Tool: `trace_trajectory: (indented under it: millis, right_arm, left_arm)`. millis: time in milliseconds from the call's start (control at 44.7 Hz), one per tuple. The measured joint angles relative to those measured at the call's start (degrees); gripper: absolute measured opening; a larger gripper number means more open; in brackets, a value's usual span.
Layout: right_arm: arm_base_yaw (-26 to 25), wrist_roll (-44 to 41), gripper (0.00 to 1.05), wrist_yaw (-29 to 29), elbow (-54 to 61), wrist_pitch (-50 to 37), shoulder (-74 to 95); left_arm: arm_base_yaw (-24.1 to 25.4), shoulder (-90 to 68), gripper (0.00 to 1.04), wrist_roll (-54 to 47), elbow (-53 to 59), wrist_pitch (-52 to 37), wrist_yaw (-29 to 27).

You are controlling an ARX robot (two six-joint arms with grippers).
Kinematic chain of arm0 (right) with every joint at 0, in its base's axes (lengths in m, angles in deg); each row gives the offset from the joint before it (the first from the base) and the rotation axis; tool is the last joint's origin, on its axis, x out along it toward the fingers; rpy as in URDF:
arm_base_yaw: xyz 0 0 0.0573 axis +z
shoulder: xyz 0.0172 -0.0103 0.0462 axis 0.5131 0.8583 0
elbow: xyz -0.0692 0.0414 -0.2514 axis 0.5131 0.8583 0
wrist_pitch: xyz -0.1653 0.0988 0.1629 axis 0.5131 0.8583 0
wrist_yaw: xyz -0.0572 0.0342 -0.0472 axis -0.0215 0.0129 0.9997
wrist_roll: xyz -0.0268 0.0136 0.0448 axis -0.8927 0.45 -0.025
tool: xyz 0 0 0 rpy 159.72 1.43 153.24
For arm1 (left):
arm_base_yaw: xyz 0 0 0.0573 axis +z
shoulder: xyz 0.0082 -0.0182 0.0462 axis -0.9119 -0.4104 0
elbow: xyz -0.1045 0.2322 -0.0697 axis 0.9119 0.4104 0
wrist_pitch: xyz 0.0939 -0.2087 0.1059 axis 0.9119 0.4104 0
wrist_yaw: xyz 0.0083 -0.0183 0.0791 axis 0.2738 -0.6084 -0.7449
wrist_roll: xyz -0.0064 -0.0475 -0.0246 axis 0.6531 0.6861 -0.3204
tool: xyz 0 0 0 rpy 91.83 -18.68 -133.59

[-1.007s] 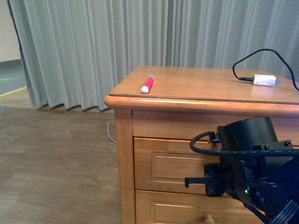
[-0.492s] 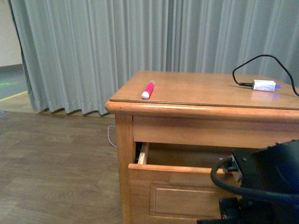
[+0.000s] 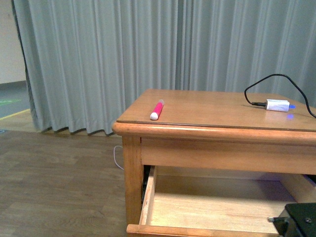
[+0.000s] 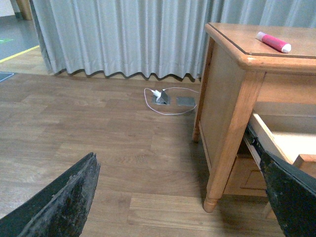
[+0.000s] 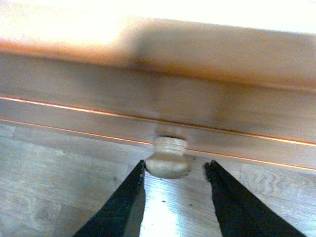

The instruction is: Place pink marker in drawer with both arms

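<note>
The pink marker lies on the left part of the wooden cabinet top, pale cap toward me; it also shows in the left wrist view. Below it the drawer stands pulled far out, its pale inside bare. My right gripper is open, its black fingers on either side of the drawer's round knob, one finger touching or almost touching it. My left gripper hangs wide open over the floor, left of the cabinet, holding nothing. The drawer's side is close to its far finger.
A white charger block with a black cable sits on the top's right part. Grey curtains hang behind. A white cable and floor socket lie near the cabinet's back leg. A corner of my right arm shows at the drawer's front.
The drawer went from shut to pulled far out. My right arm moved back and down, almost out of the front view. The marker has stayed in place.
</note>
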Motion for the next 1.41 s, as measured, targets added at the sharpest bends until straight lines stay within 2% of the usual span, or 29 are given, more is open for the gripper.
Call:
trace_trajectory:
  millis: [157, 291, 336, 627, 783, 895, 1343, 1388, 1410]
  right_arm:
    - [-2.3, 0.0, 0.70, 0.5, 0.0, 4.5, -5.7]
    - [-3.1, 0.0, 0.89, -2.5, 0.0, 10.9, -14.5]
    - [-3.6, 0.0, 0.98, -4.2, 0.0, 15.6, -20.5]
    - [-7.5, -0.1, 0.96, -8.9, -0.6, 35.1, -48.2]
    - [-9.1, -0.1, 0.96, -9.7, -0.8, 42.6, -59.1]
    - [-7.8, 0.1, 0.96, -6.0, -0.3, 43.1, -62.5]
    - [-7.4, 0.2, 0.96, -5.8, 0.0, 43.0, -62.7]
    - [-7.4, 0.2, 0.96, -5.8, 0.0, 43.0, -62.7]
    - [-7.4, 0.2, 0.96, -5.8, 0.0, 43.0, -62.7]
  left_arm:
    - [0.0, 0.0, 0.99, 0.0, 0.0, 0.0, 0.0]
    - [0.0, 0.0, 0.99, 0.0, 0.0, 0.0, 0.0]
    - [0.0, 0.0, 0.99, 0.0, 0.0, 0.0, 0.0]
    - [0.0, 0.0, 0.99, 0.0, 0.0, 0.0, 0.0]
    - [0.0, 0.0, 0.99, 0.0, 0.0, 0.0, 0.0]
    - [0.0, 0.0, 0.99, 0.0, 0.0, 0.0, 0.0]
    - [0.0, 0.0, 0.99, 0.0, 0.0, 0.0, 0.0]
    - [-1.1, -0.6, 0.99, 0.7, -0.1, 0.6, -3.5]
    - [-3.1, -2.0, 0.99, 1.6, -0.2, 0.7, -9.0]
